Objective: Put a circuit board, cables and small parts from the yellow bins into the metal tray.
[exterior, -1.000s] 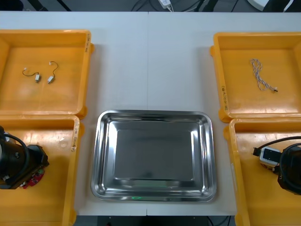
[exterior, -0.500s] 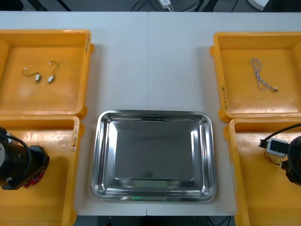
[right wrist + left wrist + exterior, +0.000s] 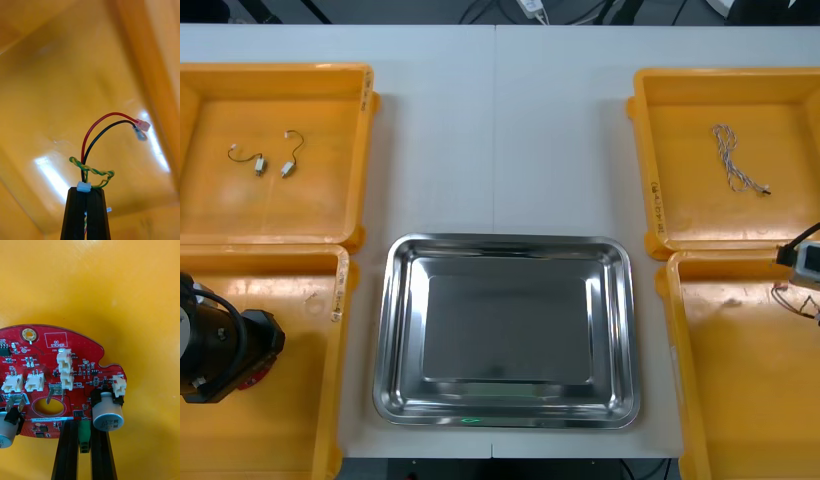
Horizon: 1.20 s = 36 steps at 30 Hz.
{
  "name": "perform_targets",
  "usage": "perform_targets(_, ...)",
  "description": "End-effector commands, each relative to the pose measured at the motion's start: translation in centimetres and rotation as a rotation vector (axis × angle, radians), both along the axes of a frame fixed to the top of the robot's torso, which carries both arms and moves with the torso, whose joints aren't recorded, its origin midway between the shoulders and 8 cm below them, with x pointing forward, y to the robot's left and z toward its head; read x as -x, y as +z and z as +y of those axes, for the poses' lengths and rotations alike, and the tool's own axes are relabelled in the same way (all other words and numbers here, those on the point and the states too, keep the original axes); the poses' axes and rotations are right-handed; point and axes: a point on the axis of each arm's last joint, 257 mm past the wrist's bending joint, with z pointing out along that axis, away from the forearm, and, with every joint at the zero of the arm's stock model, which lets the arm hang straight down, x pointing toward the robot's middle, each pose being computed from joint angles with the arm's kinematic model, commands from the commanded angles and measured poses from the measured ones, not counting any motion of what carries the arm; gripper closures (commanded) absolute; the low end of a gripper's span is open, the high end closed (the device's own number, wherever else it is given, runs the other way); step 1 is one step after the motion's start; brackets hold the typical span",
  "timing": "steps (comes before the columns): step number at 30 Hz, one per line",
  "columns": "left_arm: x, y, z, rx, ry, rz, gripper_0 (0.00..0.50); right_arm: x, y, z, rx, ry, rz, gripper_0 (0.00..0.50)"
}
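While gripped, circuit board (image 3: 56,352) within bin (image 3: 300,410).

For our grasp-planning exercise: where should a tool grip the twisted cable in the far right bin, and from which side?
Grip the twisted cable at its bunched middle, from straight above; it lies flat on the bin floor, clear of the walls.

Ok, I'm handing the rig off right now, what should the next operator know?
Left gripper: shut on the red circuit board, at the near left bin.
Right gripper: shut on a red, black and yellow-green cable, at the near right bin.
Metal tray: bare, nothing delivered yet.
To do: put both in the tray, then fetch the small metal parts from the far left bin and the pale twisted cable from the far right bin.
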Motion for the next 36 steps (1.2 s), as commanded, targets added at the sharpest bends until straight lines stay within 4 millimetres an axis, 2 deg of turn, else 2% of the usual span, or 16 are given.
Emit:
perform_targets(1, 1.1, -0.5, 0.6, -0.011, 0.013, 0.013, 0.500, -1.4, 4.8, -0.5, 0.037, -0.023, -0.092, 0.500)
perform_targets(12, 0.9, 1.4, 2.0, -0.025, 0.019, 0.008, 0.500, -3.1, 7.8, 0.4, -0.009, -0.099, -0.155, 0.500)
perform_targets(22, 1.0, 4.2, 2.8, -0.035, 0.003, 0.020, 0.500, -4.3, 9.7, 1.4, -0.060, -0.152, -0.194, 0.500)
perform_targets(24, 0.9, 5.6, 3.0, -0.028, -0.010, 0.006, 0.500, -4.5, 10.1, 1.6, -0.066, -0.156, -0.205, 0.500)
perform_targets(32, 1.1, 8.5, 3.9, -0.059, -0.054, 0.011, 0.500, -5.0, 11.0, 1.2, -0.088, -0.189, -0.224, 0.500)
perform_targets(33, 0.7, 9.6, 3.9, -0.079, -0.074, -0.008, 0.500, -5.2, 11.3, 0.9, -0.096, -0.202, -0.228, 0.500)
perform_targets(36, -0.1, 11.2, 3.7, -0.109, -0.104, -0.045, 0.500, -5.3, 11.4, 0.8, -0.106, -0.221, -0.229, 0.500)
